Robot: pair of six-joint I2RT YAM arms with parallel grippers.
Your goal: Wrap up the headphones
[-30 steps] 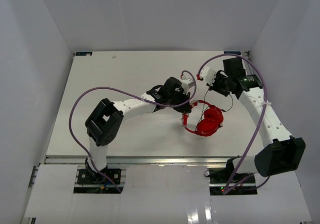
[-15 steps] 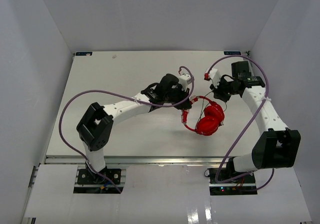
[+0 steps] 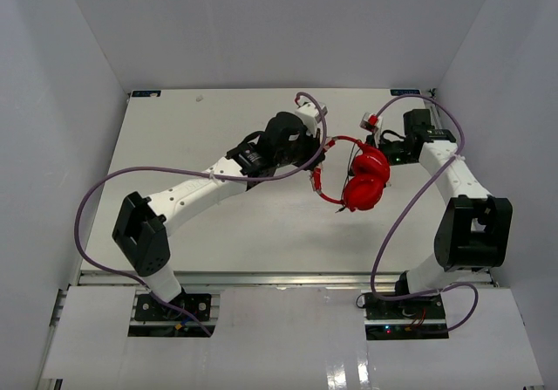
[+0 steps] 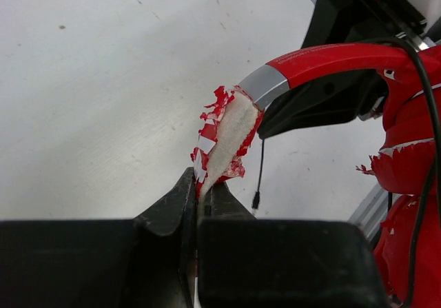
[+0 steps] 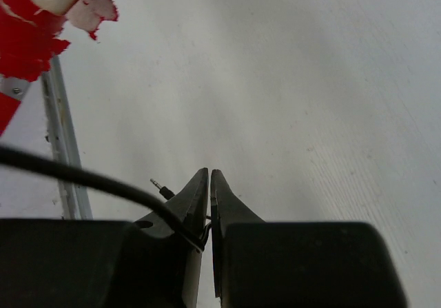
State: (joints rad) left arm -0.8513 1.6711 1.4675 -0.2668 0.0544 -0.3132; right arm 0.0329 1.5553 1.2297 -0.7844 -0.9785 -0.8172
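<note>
The red headphones (image 3: 367,181) hang just right of the table's middle, cups together, headband (image 3: 321,181) arching to the left. My left gripper (image 3: 320,153) is shut on the torn red-and-white padding of the headband (image 4: 224,139) and holds the headphones up; the cups (image 4: 406,163) show at the right of the left wrist view. My right gripper (image 3: 381,148) sits just behind the cups and is shut on the thin black cable (image 5: 83,177). The cable's plug (image 5: 160,187) dangles free beside the right fingers and also shows in the left wrist view (image 4: 255,199).
Purple robot cables (image 3: 157,176) loop over both arms. The white table (image 3: 192,137) is walled on three sides. A metal rail (image 3: 261,277) runs along the near edge.
My left gripper has carried the headband toward the back of the table, and the cups have followed. My right arm has folded in, keeping the cable pinched close behind the cups.
</note>
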